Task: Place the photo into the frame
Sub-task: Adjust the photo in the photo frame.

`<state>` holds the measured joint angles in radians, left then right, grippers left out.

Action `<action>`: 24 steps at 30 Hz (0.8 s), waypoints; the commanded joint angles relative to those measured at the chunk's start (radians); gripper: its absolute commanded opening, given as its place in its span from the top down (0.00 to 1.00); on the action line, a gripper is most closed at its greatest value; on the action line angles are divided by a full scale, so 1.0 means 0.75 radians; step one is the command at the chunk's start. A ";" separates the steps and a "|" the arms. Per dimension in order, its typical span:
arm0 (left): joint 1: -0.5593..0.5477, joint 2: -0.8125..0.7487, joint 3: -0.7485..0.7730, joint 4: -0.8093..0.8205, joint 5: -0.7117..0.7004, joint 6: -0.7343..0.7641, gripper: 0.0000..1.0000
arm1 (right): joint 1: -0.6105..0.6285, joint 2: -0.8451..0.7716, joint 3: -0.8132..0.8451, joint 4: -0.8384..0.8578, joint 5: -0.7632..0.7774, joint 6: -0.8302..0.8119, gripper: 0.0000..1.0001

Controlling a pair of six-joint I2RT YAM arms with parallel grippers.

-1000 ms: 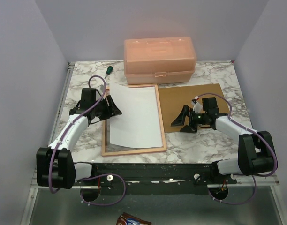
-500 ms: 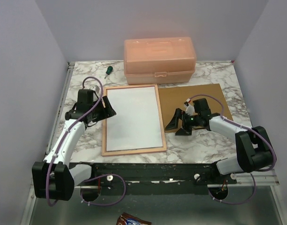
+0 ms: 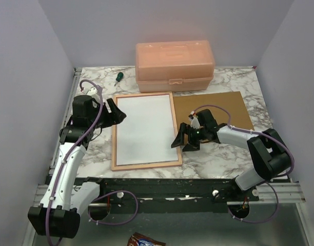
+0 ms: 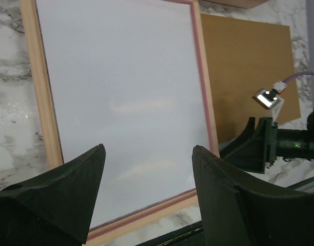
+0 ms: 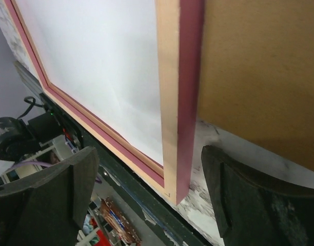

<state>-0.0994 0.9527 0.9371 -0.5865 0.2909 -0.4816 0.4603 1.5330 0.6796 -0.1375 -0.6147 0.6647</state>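
Top external view: the photo (image 3: 145, 129) is now lying flat, white back up, inside the frame (image 3: 146, 166), which is resting pale-wood side up on the marble tabletop (image 3: 95, 148). A second ago the print's left edge was still curling upward in my left hand (image 3: 117, 114). That hand is now drawing away to the frame's left side, its fingers spread and holding nothing. My right hand (image 3: 181, 144) is sliding off the brown backing board (image 3: 223, 105) and closing in on the frame's right rail near the lower corner. Its fingers are also standing wide apart and gripping nothing. In its wrist view, the rail and the gap beside the board are showing between the two fingers.

I am judging the print to be seated, since the pink inner lip is showing evenly around it. The work is likely turning to the backing board, which is lying just beside the frame on its right. The peach storage box (image 3: 174, 64) and the green-handled screwdriver (image 3: 118, 77) are sitting at the back.
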 commanded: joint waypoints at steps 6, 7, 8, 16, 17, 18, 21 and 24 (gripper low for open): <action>0.005 -0.142 0.080 0.070 0.282 -0.088 0.30 | 0.255 0.200 0.234 -0.135 0.405 -0.024 0.26; 0.006 -0.146 0.082 0.072 0.283 -0.088 0.30 | 0.283 0.225 0.261 -0.166 0.458 -0.031 0.28; 0.006 -0.147 0.082 0.068 0.284 -0.088 0.30 | 0.311 0.248 0.293 -0.199 0.519 -0.041 0.30; 0.006 -0.133 0.059 0.070 0.304 -0.080 0.30 | 0.468 0.386 0.437 -0.312 0.715 -0.051 0.38; 0.006 -0.131 0.059 0.071 0.305 -0.080 0.30 | 0.479 0.392 0.443 -0.309 0.716 -0.043 0.37; 0.006 -0.129 0.054 0.070 0.309 -0.080 0.30 | 0.484 0.391 0.442 -0.299 0.706 -0.040 0.37; 0.006 -0.120 0.040 0.084 0.320 -0.088 0.30 | 0.485 0.367 0.430 -0.258 0.664 -0.026 0.32; 0.006 -0.106 -0.005 0.155 0.373 -0.138 0.29 | 0.485 0.336 0.433 -0.253 0.660 -0.015 0.23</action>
<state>-0.0994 0.8608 0.9714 -0.5419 0.4984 -0.5461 0.8169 1.7599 1.0302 -0.2981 -0.1825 0.6586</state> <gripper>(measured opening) 0.702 0.730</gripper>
